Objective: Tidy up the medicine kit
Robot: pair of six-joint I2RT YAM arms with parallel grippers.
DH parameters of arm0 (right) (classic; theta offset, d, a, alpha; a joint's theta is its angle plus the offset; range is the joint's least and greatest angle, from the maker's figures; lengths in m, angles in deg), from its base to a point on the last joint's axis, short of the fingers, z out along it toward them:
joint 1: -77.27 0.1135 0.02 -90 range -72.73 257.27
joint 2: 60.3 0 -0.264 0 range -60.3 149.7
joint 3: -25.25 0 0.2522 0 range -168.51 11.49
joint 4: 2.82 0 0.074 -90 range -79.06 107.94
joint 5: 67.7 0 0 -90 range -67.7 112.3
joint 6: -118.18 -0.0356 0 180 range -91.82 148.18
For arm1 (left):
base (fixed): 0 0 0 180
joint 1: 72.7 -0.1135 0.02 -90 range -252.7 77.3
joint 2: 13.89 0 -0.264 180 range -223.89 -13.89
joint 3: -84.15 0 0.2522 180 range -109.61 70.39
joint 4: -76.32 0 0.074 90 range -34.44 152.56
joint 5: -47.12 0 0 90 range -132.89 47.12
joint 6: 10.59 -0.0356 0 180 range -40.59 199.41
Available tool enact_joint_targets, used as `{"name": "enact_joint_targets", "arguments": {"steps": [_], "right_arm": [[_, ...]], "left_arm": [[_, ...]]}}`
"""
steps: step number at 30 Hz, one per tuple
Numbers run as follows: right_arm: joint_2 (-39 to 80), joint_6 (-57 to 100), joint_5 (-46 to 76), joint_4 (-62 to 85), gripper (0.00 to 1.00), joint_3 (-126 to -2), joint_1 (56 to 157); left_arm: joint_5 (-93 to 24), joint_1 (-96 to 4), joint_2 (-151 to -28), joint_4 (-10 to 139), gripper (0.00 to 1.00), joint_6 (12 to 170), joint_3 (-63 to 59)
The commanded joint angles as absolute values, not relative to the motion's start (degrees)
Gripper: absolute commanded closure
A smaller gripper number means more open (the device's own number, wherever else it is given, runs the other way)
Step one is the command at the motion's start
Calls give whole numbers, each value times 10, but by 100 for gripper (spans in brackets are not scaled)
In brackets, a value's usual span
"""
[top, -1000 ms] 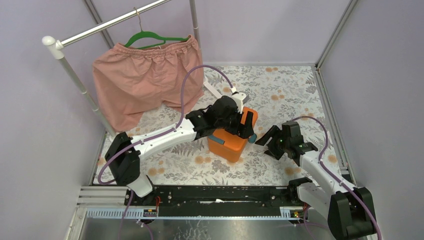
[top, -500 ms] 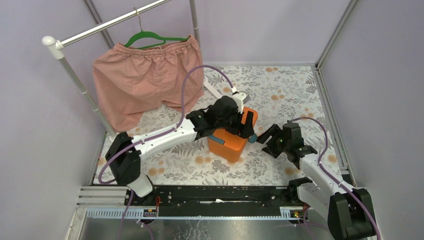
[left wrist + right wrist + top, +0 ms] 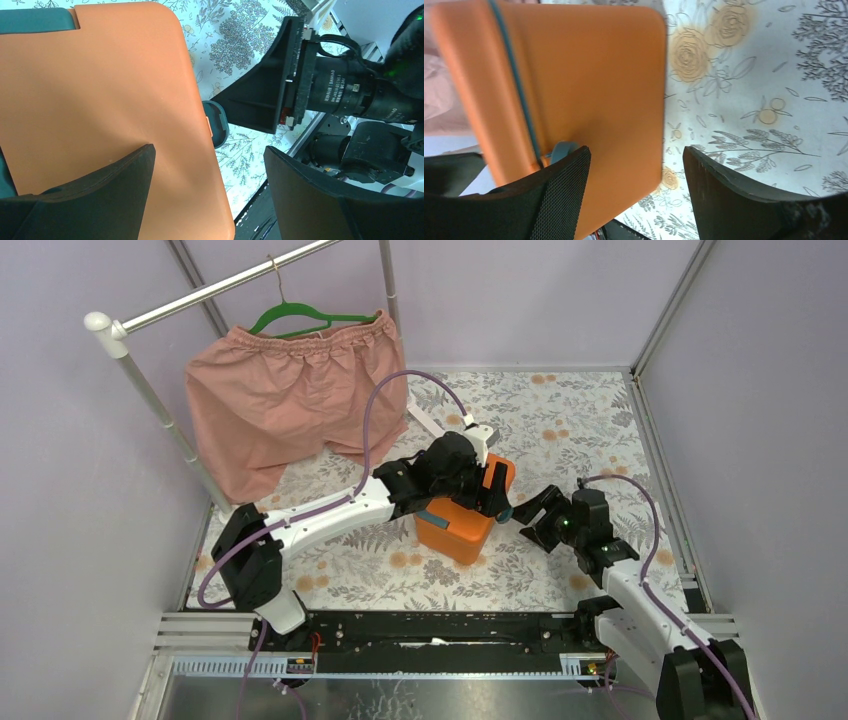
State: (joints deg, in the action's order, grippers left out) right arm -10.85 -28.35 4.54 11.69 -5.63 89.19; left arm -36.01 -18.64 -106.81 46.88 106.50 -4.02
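The medicine kit (image 3: 455, 530) is an orange box with its lid down, standing mid-table on the floral cloth. In the left wrist view its orange lid (image 3: 100, 90) fills the left half, with a teal latch (image 3: 35, 20) at the top edge. My left gripper (image 3: 482, 488) hovers over the box's top, open. One finger (image 3: 100, 195) is over the lid, the other past its right edge. My right gripper (image 3: 527, 518) is open at the box's right side, close to a teal knob (image 3: 218, 123). The teal knob (image 3: 561, 150) lies at the tip of one of its fingers.
A clothes rail (image 3: 240, 282) at the back left carries pink shorts (image 3: 290, 400) on a green hanger (image 3: 300, 315). Metal frame posts (image 3: 665, 310) border the right side. A black rail (image 3: 430, 630) runs along the near edge between the arm bases.
My right gripper has risen a little and turned, staying close to the box's right side and its teal knob. The left arm and the box have stayed still.
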Motion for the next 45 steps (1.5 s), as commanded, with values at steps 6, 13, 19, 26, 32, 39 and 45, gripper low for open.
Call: {"name": "enact_joint_targets", "arguments": {"steps": [6,13,19,26,32,39,45], "right_arm": [[-119,-291,-12,67,23,-74,891],[-104,-287,-29,65,22,-86,891],[-138,-266,-5,132,21,-113,891],[-143,-263,-16,149,21,-123,891],[-143,-264,-24,143,20,-125,891],[-132,-260,-47,134,18,-130,891],[-135,-261,-50,131,17,-135,891]], "left_arm": [[-357,-180,-1091,460,12,1063,-39],[-356,-180,-1092,460,12,1064,-40],[-356,-180,-1093,459,12,1063,-39],[-354,-180,-1097,460,12,1063,-41],[-353,-180,-1097,461,13,1064,-41],[-345,-180,-1103,462,13,1065,-43],[-340,-178,-1109,463,13,1063,-44]]}}
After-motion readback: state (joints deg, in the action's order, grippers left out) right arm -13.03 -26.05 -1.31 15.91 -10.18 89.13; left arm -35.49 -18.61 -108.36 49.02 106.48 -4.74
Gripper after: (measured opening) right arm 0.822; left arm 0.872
